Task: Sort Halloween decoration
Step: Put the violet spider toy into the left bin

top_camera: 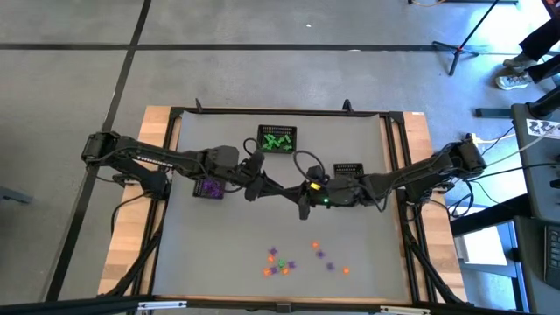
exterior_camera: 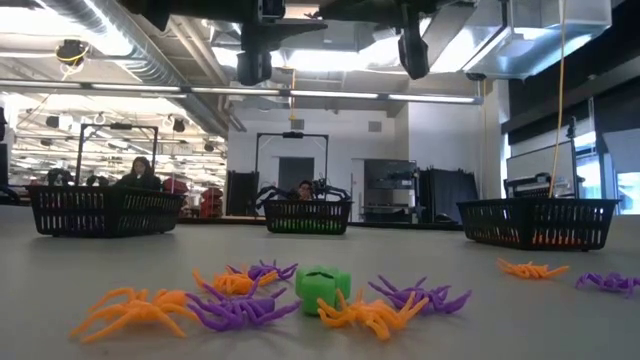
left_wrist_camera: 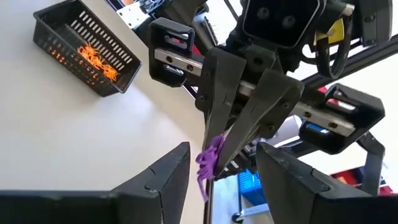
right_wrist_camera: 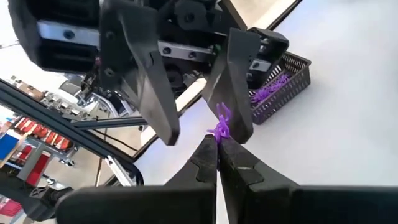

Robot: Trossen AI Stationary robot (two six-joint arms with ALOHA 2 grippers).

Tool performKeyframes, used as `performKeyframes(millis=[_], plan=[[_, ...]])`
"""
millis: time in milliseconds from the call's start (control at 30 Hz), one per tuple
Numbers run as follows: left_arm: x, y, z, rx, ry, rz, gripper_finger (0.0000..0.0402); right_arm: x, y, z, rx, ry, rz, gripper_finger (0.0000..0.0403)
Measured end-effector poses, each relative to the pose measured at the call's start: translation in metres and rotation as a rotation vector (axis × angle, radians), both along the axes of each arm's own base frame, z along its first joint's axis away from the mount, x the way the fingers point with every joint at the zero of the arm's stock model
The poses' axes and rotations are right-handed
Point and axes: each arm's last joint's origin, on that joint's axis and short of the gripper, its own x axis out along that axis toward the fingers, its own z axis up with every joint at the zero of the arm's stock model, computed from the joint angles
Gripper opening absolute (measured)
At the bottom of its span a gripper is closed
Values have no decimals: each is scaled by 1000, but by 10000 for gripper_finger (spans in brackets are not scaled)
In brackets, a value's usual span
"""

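High view has my two arms meeting nose to nose over the middle of the table (top_camera: 201, 262), the left gripper (top_camera: 271, 186) reaching in from nine o'clock and the right gripper (top_camera: 304, 194) from three o'clock. My right claw is pinched together on a small purple spider (right_wrist_camera: 219, 128) — in the right wrist view the trinket sticks out just past the closed tips. My left claw stands apart, one finger (right_wrist_camera: 140, 81) on either side of that spider without clamping it; the left wrist view shows the same purple piece hanging from the right gripper's shut tips between my own spread fingers.

Around the table I count three black mesh baskets: the green-filled basket (top_camera: 277, 139) at twelve o'clock, the purple-filled basket (top_camera: 209, 186) at about nine o'clock under the left arm, and the orange-filled basket (left_wrist_camera: 87, 46) at about two o'clock, partly under the right arm.

The unsorted decorations (top_camera: 282, 261) lie scattered at six o'clock near the front edge — orange and purple spiders plus one green piece (exterior_camera: 322, 285), seen close up in the low view. People sit in the room beyond the table.
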Motion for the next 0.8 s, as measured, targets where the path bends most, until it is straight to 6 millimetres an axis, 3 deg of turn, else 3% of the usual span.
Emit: performKeyframes(millis=[233, 800], plan=[[-1, 3, -4, 32, 38, 4, 160, -1, -1, 2, 0, -2, -6, 4], [-1, 4, -4, 87, 32, -13, 8, -3, -1, -3, -9, 45, 1, 5]])
